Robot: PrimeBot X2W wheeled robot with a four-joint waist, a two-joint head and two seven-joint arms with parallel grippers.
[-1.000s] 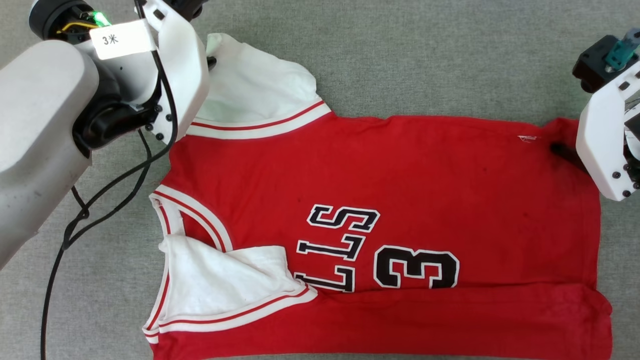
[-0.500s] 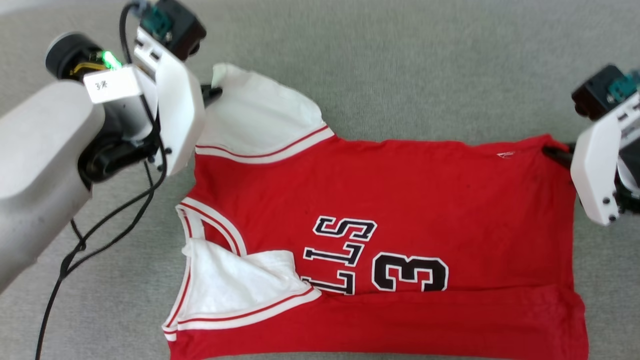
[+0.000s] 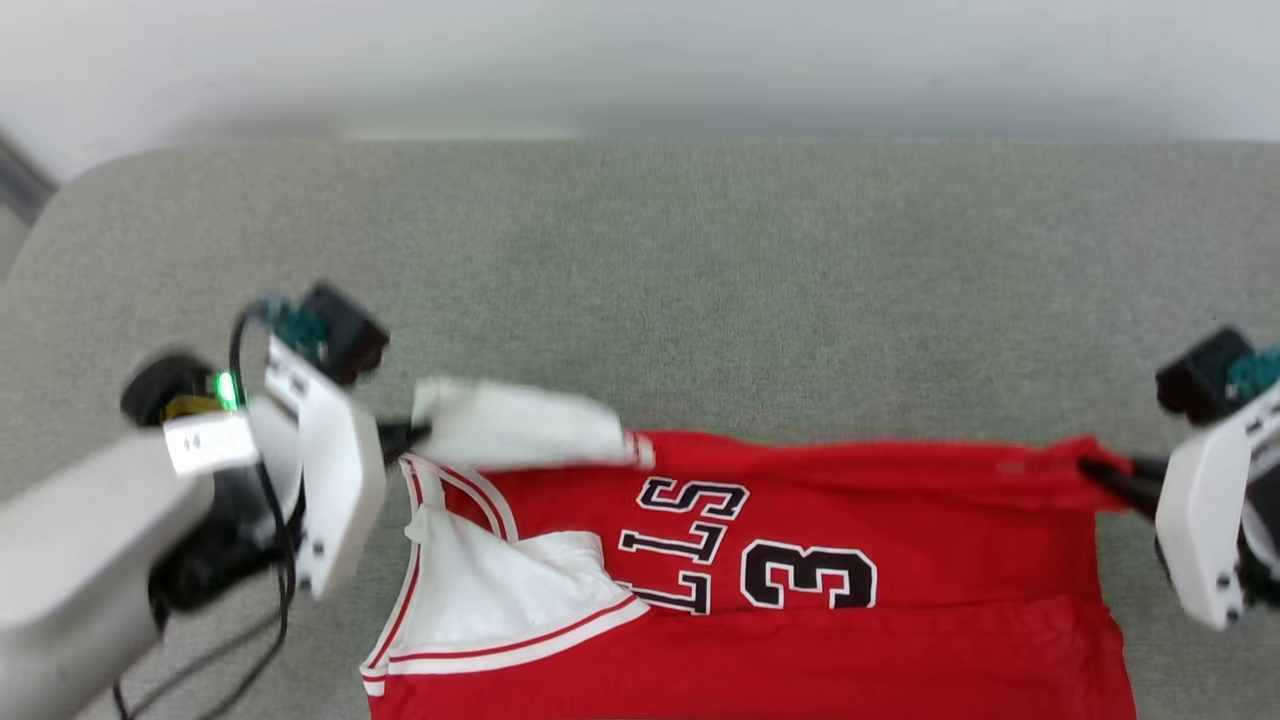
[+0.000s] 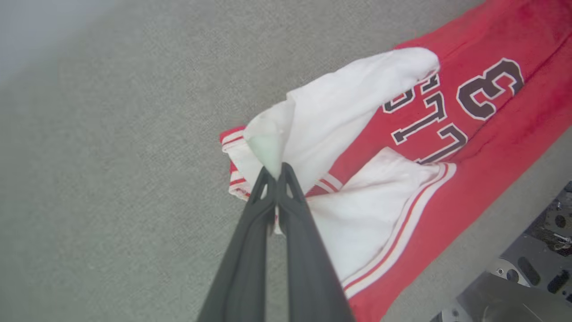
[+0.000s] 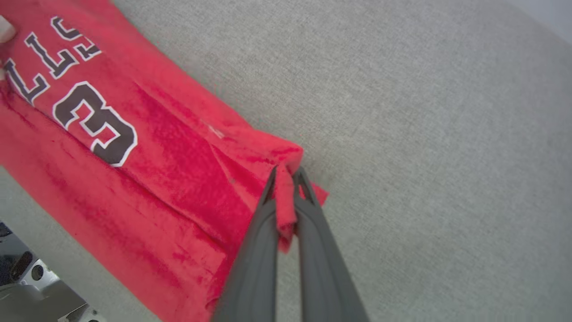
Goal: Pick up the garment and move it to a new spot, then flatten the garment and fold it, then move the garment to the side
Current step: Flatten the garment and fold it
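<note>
Currently, the garment (image 3: 900, 560) lies on the grey surface (image 3: 700, 260) with its near half flat and its far edge lifted between the two pincers. The left pincer (image 4: 278, 169) is clenched on the tip of the white sleeve (image 4: 348, 98) at far left. The right pincer (image 5: 287, 172) is clenched on a small bunch of the red hem corner (image 5: 286, 154) at far right. Both holds take in little cloth. If the arms pull apart or rise unevenly, a corner is likely to slip free and the far edge would drop skewed. The other sleeve (image 3: 500, 590) lies turned over the chest at near left and could be trapped as a lump inside a fold. One second earlier, the right pincer stood released at the hem and the left pincer already held the white sleeve tip. The head camera has since tilted, bringing the far rim of the surface into view.
</note>
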